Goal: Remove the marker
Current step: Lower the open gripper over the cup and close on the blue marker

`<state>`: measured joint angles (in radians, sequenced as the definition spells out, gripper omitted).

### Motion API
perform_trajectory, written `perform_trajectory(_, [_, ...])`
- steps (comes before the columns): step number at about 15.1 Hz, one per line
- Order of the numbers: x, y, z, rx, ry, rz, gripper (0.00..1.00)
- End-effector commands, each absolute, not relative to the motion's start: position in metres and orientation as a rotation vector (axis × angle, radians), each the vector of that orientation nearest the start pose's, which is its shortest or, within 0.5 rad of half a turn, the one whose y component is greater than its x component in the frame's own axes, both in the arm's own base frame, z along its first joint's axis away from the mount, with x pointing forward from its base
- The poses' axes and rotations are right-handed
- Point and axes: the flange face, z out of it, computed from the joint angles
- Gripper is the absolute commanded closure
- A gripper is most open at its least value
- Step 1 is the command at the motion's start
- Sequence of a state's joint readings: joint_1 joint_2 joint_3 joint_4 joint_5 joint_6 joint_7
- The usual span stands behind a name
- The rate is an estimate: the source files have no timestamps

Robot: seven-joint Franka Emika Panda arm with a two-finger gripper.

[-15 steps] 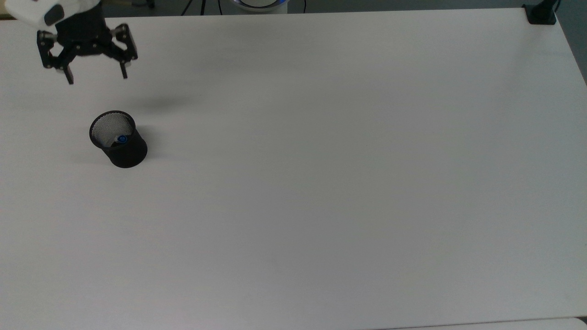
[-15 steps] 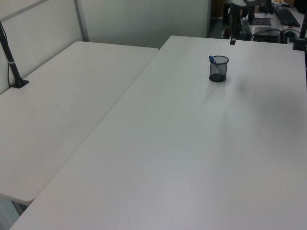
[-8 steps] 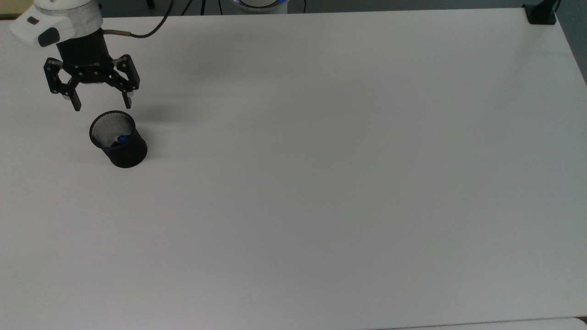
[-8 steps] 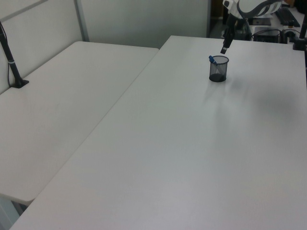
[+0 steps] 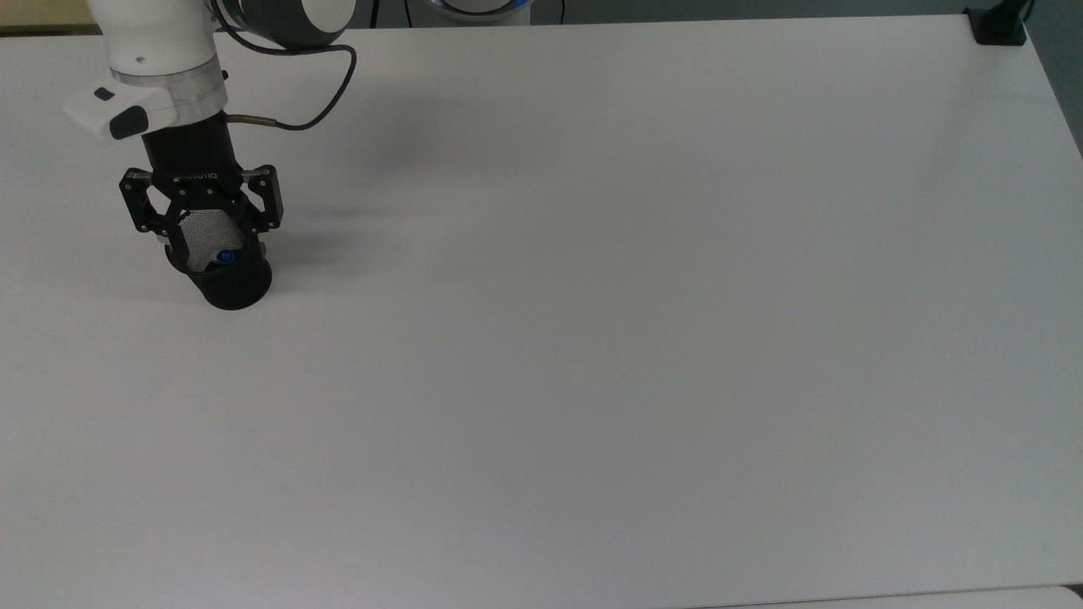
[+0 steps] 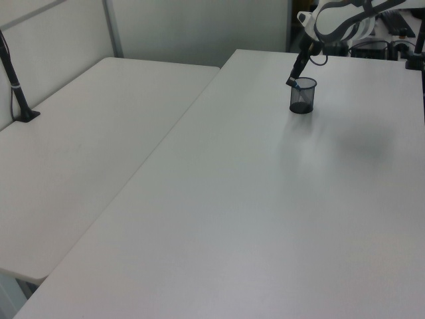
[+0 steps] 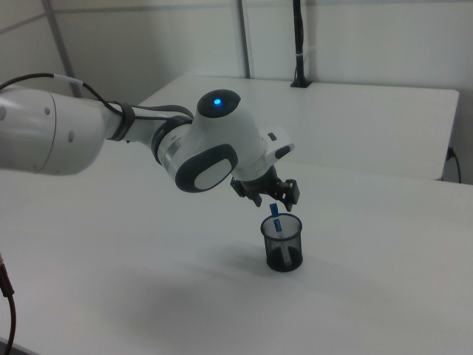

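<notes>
Tool [image 5: 217, 251] spread wide over black mesh cup [image 5: 228, 283]; approach step. Next: descend, clamp blue-capped white marker [image 7: 275, 214], lift.

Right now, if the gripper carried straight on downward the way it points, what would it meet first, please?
Most likely the marker's blue cap, which stands above the mesh cup rim just beneath the open gripper; depth is hard to judge.

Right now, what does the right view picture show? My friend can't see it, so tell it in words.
A white robot arm reaches over a white table, its black gripper open just above a black mesh cup. A marker with a blue top stands tilted in the cup, poking up between the fingers.
</notes>
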<state>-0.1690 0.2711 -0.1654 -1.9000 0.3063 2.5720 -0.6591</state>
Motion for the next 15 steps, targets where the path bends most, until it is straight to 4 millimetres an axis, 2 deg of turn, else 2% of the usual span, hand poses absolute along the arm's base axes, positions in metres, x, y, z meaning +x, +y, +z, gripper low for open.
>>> perform_trajectory(1, [0.613,-0.211,0.409,-3.055,-0.110,-0.746,1.00])
perform_trajectory(7, [0.613,-0.210,0.413,-3.052,-0.113,-0.754,1.00])
perform_trajectory(10, [0.611,-0.212,0.423,-3.049,-0.106,-0.774,1.00])
perform_trajectory(13, [0.601,-0.213,0.463,-3.029,-0.102,-0.840,1.00])
perform_trajectory(15, [0.595,-0.214,0.502,-2.999,-0.119,-0.841,1.00])
